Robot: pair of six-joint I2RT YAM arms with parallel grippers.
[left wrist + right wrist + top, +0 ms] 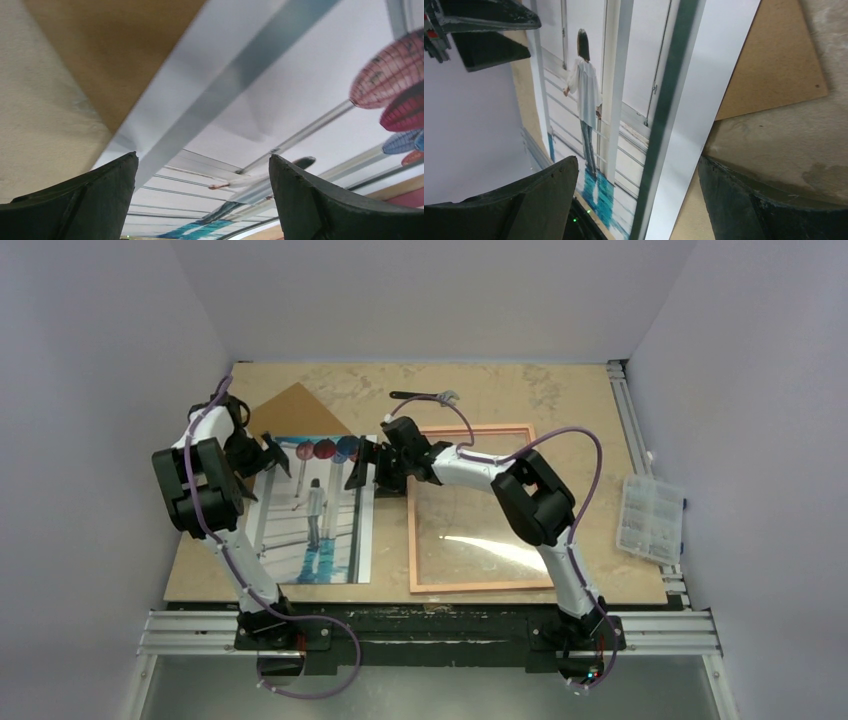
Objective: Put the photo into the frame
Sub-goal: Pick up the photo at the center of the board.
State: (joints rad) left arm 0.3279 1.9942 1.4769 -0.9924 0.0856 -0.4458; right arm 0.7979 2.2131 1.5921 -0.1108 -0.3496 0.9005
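The photo (315, 530) lies picture side up on the bench (560, 400), at 9 o'clock of the frame (412, 540) and just beside it. Its red and blue balls are at its 12 o'clock end and the blue floor at its 6 o'clock end. The frame lies flat with its pink front up, and its clear pane catches a streak of light.

The left hand (272, 455) sits over the photo's 11 o'clock corner. It is released, with its dark fingers (90, 200) spread wide and only the print showing between them. The right hand (362, 468) is at the photo's 1 o'clock corner, also released, its fingers (524, 200) apart above the print's edge. Whether either hand touches the paper cannot be told.

A brown board (300, 410) juts out from under the photo's 12 o'clock edge. A dark tool (425, 396) lies at 12 o'clock of the frame, and a clear plastic box (650, 518) rests at its 3 o'clock, at the bench's edge.
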